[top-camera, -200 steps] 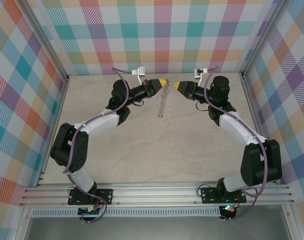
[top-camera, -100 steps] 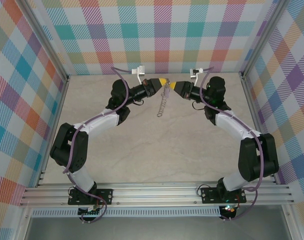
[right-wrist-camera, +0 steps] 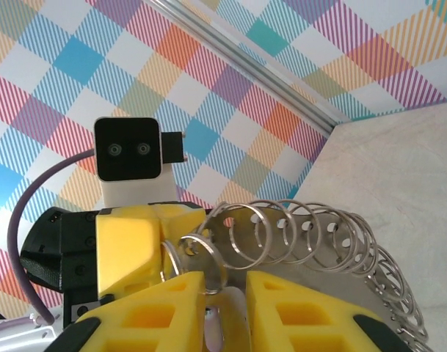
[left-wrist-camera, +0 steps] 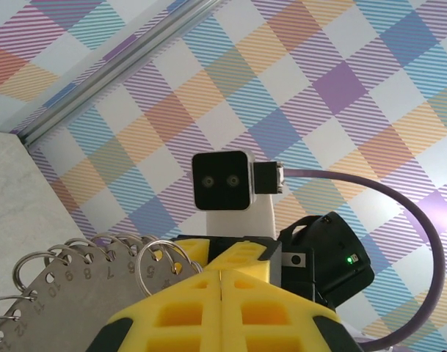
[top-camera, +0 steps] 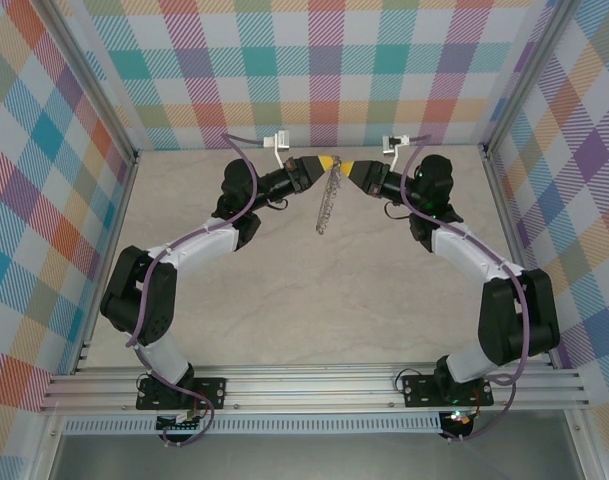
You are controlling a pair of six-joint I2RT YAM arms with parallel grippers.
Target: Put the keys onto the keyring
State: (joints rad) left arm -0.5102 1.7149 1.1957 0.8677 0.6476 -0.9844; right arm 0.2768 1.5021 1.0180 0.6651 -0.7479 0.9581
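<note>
While held at 12 o'clock, keyring (top-camera: pixel 327 200): clamped by left gripper (top-camera: pixel 327 162)
right gripper (right-wrist-camera: pixel 224 279): narrow, part open at wire loops (right-wrist-camera: pixel 296 227)
threading: seemingly unfinished

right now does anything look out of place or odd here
Nothing stands out. The keyring hangs edge-on above the table, clamped in the left fingers, its wire loops evenly fanned. The right fingers are part open beside the loops, gripping nothing yet.
</note>
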